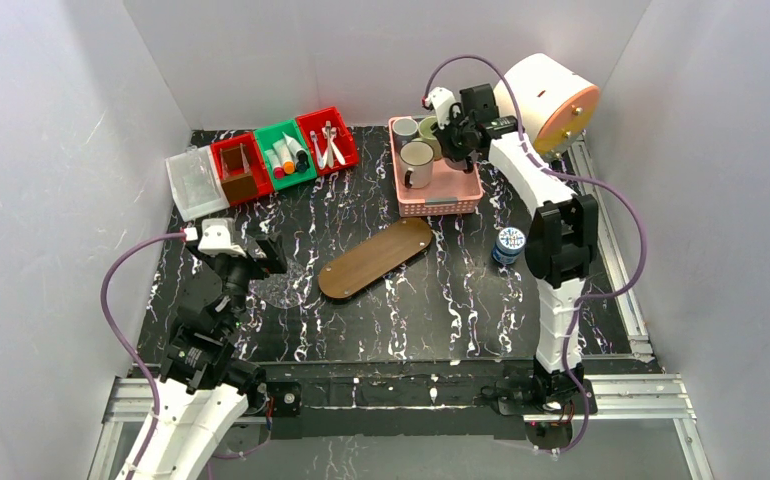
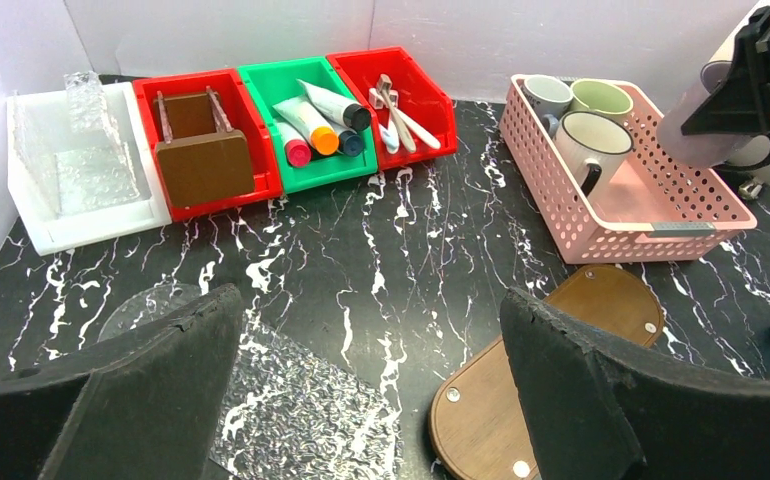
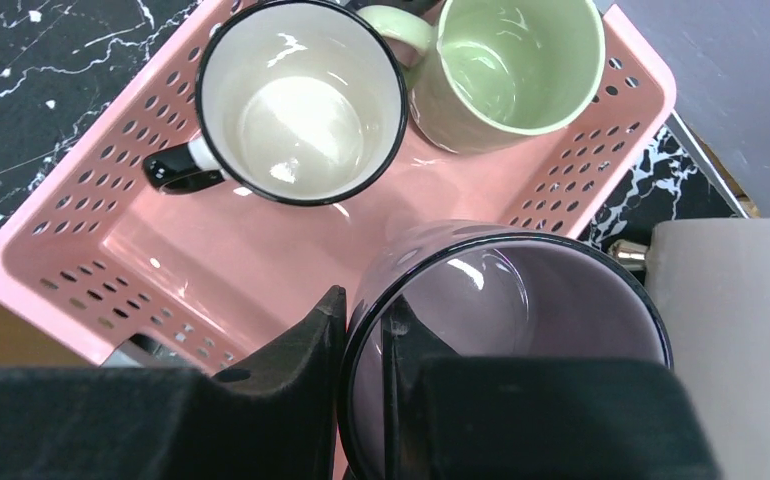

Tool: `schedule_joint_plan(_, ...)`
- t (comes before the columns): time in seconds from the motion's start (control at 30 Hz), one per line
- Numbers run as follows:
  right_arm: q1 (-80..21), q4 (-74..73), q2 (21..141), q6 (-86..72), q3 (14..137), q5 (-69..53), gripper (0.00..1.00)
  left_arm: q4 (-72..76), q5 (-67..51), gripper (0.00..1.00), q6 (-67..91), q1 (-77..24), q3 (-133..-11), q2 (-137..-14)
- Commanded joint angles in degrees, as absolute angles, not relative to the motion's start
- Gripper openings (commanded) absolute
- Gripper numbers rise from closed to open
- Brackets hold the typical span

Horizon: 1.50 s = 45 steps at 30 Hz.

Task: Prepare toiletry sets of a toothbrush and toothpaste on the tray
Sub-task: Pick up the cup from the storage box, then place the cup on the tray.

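My right gripper (image 3: pixel 363 310) is shut on the rim of a lilac mug (image 3: pixel 521 300), one finger outside the wall and one inside, over the pink basket (image 3: pixel 211 270). A white mug (image 3: pixel 301 100) and a green mug (image 3: pixel 506 60) stand in that basket. The dark-brown wooden tray (image 1: pixel 376 258) lies bare at mid-table. Toothpaste tubes (image 2: pixel 316 125) fill the green bin and toothbrushes (image 2: pixel 401 120) the red bin beside it. My left gripper (image 2: pixel 371 310) hangs open above the table, between a clear plastic bag (image 2: pixel 301 400) and the tray (image 2: pixel 551 380).
A red bin with a brown block (image 1: pixel 241 168) and a white holder of clear bags (image 1: pixel 193 180) sit at the back left. A small blue jar (image 1: pixel 508 243) stands right of the tray, by the right arm. A grey mug (image 2: pixel 547 92) is in the basket's far corner.
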State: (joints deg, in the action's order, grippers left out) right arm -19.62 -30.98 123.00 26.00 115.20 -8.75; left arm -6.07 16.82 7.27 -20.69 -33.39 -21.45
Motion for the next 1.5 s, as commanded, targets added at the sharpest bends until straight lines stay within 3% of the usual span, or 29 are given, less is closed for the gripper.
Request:
schedule_joint_plan(0.0,-20.7,-30.3,116.3,27.4,113.6,-7.8,0.01,-5.8,16.5,0.98,6.8,-20.5,-34.9,-20.3)
schedule_joint_plan(0.67,-31.7,-30.4,99.0,21.4,93.7,-8.4,0.01,-6.1,17.5,0.98,6.8,-20.5,-34.8,-17.9)
schedule_joint_plan(1.47,-40.9,-24.8,99.1,24.2,84.3,-12.2,0.01,-6.3,17.7,0.98,6.4,-20.5,-34.8,-17.7)
